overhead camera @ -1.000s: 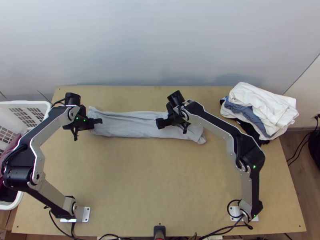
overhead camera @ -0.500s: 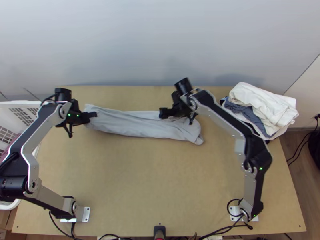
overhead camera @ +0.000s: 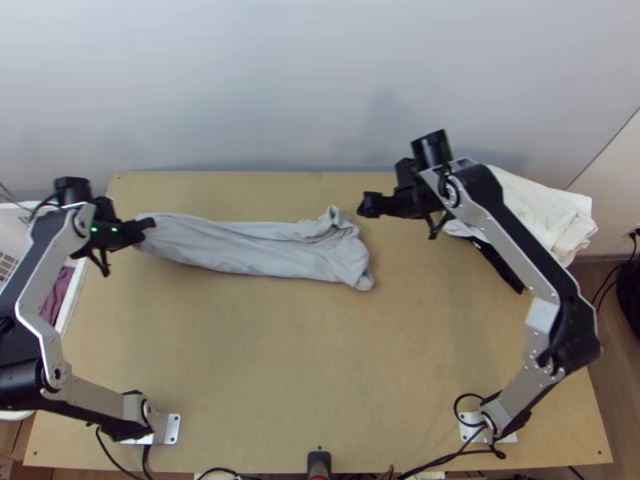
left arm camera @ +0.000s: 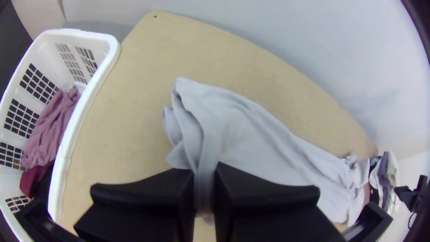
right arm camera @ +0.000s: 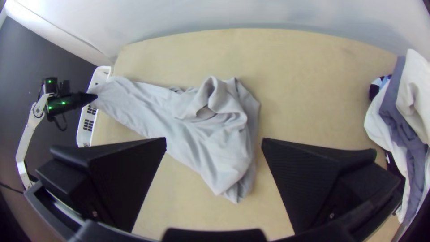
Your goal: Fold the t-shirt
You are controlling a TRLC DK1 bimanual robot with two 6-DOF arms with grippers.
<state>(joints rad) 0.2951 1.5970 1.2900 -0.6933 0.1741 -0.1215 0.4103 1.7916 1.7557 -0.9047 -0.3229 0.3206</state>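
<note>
Grey shirt [overhead camera: 256,251] lies as a long strip across your table [overhead camera: 280,360] in the top view, one end in the left gripper [overhead camera: 150,224], the rumpled other end near the right gripper [overhead camera: 366,205]. Your left arm [overhead camera: 42,268] partly hides a white basket [overhead camera: 74,298]; your right arm [overhead camera: 500,228] blocks part of a clothes pile [overhead camera: 556,210]. Left wrist view: closed fingers [left arm camera: 143,192] pinch the shirt; mauve cloth [left arm camera: 51,127] lies in the basket. Right wrist view: fingers [right arm camera: 121,175] wide apart, empty.

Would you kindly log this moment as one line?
left gripper: pinching one end of grey t-shirt | right gripper: open, holding nothing | t-shirt: long strip, other end rumpled
</note>
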